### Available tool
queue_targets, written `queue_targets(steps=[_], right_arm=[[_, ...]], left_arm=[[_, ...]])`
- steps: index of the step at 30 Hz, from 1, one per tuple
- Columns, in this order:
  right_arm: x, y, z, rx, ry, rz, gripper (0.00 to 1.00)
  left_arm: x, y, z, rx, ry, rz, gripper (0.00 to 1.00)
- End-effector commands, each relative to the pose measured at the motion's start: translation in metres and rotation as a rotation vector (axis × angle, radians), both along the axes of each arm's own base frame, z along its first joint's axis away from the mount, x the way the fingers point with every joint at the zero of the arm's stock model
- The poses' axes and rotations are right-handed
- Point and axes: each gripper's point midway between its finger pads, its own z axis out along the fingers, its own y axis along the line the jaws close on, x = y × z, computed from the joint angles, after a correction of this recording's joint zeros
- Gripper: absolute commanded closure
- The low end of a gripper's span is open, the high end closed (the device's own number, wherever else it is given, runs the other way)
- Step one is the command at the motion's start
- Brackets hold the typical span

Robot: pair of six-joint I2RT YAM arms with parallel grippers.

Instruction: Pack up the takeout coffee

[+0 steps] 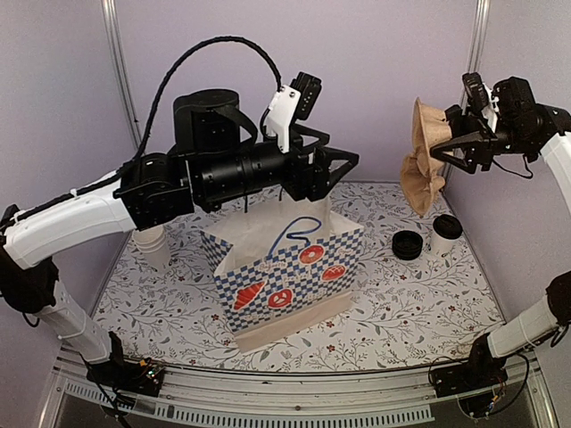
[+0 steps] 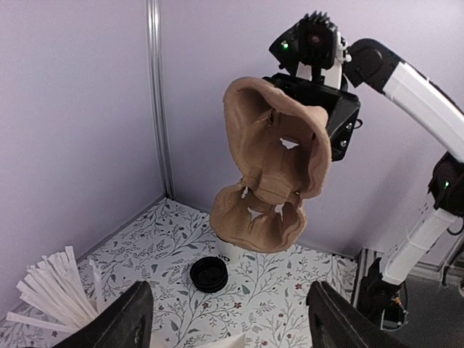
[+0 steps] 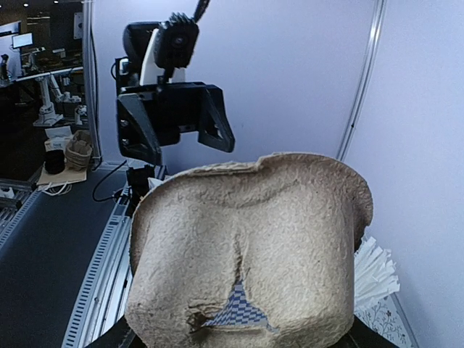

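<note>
Cup carrier (image 1: 426,160) is brown moulded pulp, rough and matt, with ragged fibrous edges at the cut-outs; bag (image 1: 285,276) is smooth printed paper, matt. Takeout coffee (image 1: 445,235) is plain white paper, matt, under a black plastic lid, and the loose lid (image 1: 407,244) is the same black plastic, slight sheen. Straws (image 2: 51,290) look paper-wrapped, table cover (image 1: 401,303) a matt printed sheet, frame post (image 2: 156,94) satin metal.

Loose lid (image 1: 407,244) lies left of takeout coffee (image 1: 445,235).
</note>
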Motion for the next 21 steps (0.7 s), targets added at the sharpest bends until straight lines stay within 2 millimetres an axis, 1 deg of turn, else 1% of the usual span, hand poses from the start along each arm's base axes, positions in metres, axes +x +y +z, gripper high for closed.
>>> queue_targets(steps=[1,2,4,7,9,12,15,18,21], right_arm=[[-0.034,0.003,0.043,0.179,-0.064,0.181,0.35],[-0.035,0.002,0.048,0.189,-0.060,0.203,0.35],[-0.047,0.001,0.056,0.203,-0.016,0.257,0.35],[-0.045,0.000,0.054,0.203,0.017,0.304,0.35],[-0.045,0.000,0.053,0.192,0.064,0.314,0.35],[-0.044,-0.001,0.051,0.188,0.086,0.318,0.35],[-0.045,-0.001,0.050,0.184,0.100,0.329,0.36],[-0.044,-0.001,0.049,0.182,0.113,0.331,0.36],[-0.044,-0.001,0.048,0.182,0.117,0.332,0.36]], left_arm=[[0.017,0.001,0.029,-0.078,-0.021,-0.044,0.31],[0.020,-0.003,0.028,-0.069,-0.029,-0.049,0.33],[0.023,-0.012,0.026,-0.050,-0.041,-0.072,0.35],[0.028,-0.028,0.020,-0.023,-0.058,-0.104,0.39],[0.031,-0.040,0.014,-0.005,-0.065,-0.127,0.41],[0.034,-0.056,0.004,0.018,-0.061,-0.162,0.43],[0.036,-0.068,-0.003,0.035,-0.072,-0.180,0.43],[0.044,-0.078,-0.008,0.055,-0.085,-0.186,0.44],[0.054,-0.091,-0.020,0.087,-0.077,-0.200,0.45]])
